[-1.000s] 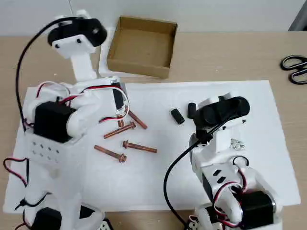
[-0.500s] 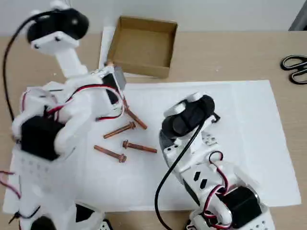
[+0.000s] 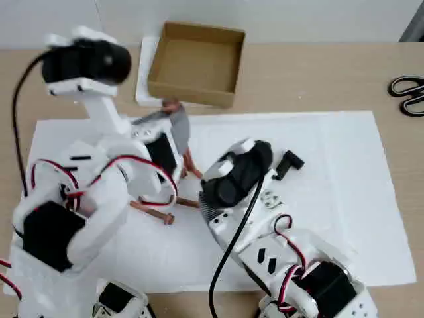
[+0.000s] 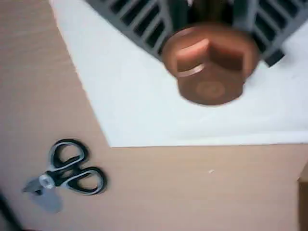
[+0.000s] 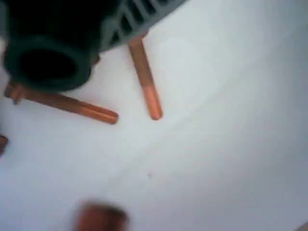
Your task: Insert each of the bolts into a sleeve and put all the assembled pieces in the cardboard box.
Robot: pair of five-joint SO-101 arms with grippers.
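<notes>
Left pincer (image 4: 209,15) clamps a bolt (image 4: 209,67); right pincer (image 5: 84,29) grips a sleeve (image 5: 45,60).

Bright, even light, probably from overhead. The white sheet (image 3: 331,199) is close to washed out in the high view but has no hard glare, only soft shadows. The bolt (image 4: 209,67) has a mild sheen and the table (image 4: 168,192) is evenly lit. The loose bolts (image 5: 144,79) cast faint shadows.

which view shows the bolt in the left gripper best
The left wrist view: the bolt sits close, hex head facing the camera, in the left gripper. The high view shows its copper head above that gripper. The right wrist view's blurred copper patch may be it; I cannot tell.
</notes>
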